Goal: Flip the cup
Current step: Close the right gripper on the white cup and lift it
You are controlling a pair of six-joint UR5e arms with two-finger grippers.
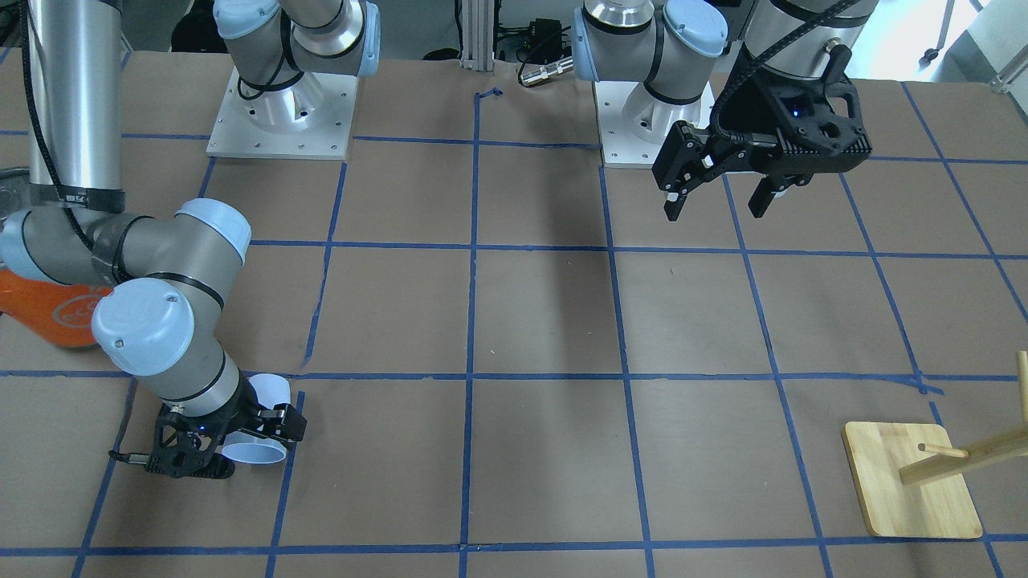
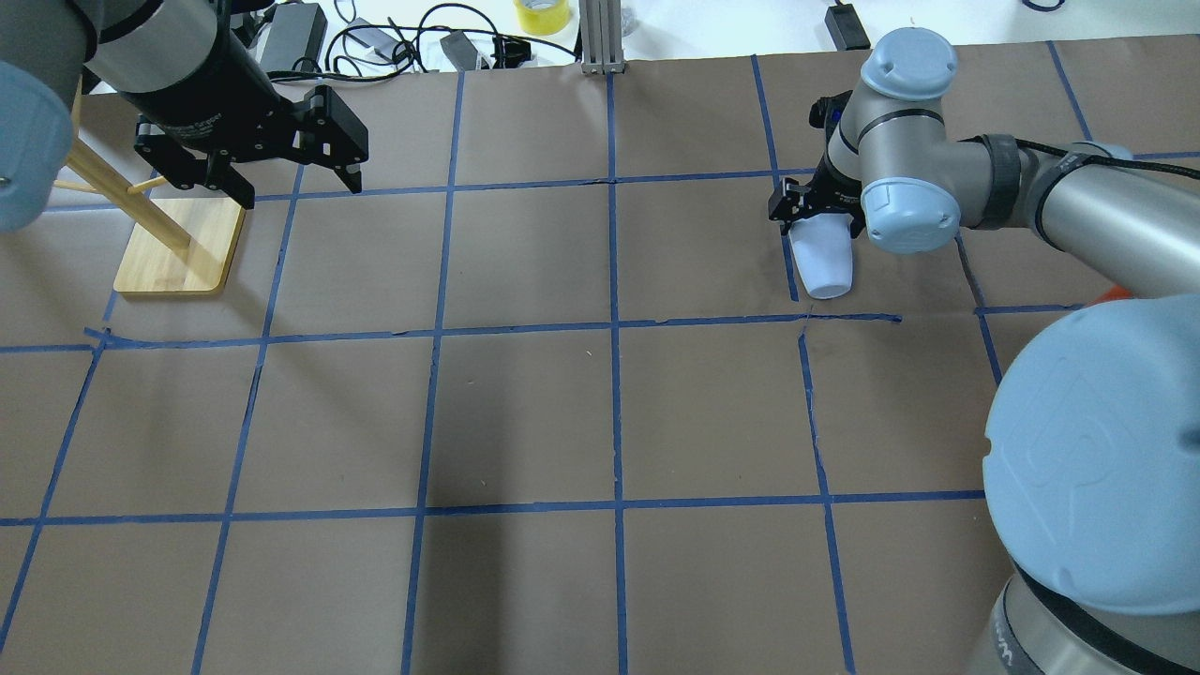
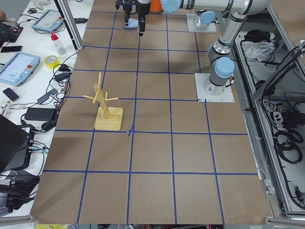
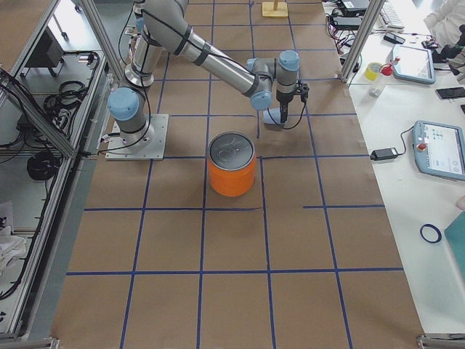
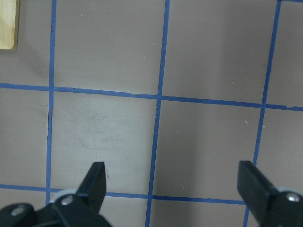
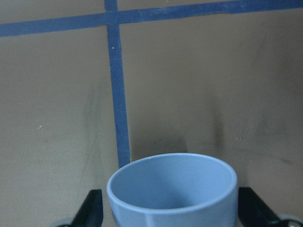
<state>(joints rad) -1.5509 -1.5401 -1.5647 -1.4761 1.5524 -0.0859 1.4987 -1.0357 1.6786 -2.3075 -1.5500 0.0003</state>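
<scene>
Nearest the right wrist lens, the cup (image 6: 173, 189) fills the lower frame, its bluish inside visible. It sits between the two fingers (image 6: 90, 210) of the right hand (image 1: 241, 443). These fingers stand wide, one close against each wall, but I cannot tell whether they press on it. The worktop (image 2: 525, 412) is covered in brown paper marked off in squares by blue tape. Beyond its far edge lie cables and a yellow tape roll (image 2: 541, 13), and the side views show operators' benches with tablets. The cup is tipped well over, mouth toward the operators' side and base toward the robot, low over a tape line. Whether it rests on the paper cannot be told. From overhead, the right arm's wrist covers the cup's mouth end. The left hand (image 2: 302, 192) hangs spread wide and holding nothing, above the paper beside the wooden rack (image 3: 106, 107). An orange can (image 4: 232, 164) with a silver lid stands near the cup, on the robot's side of it, and in the front view the right arm partly hides it.
</scene>
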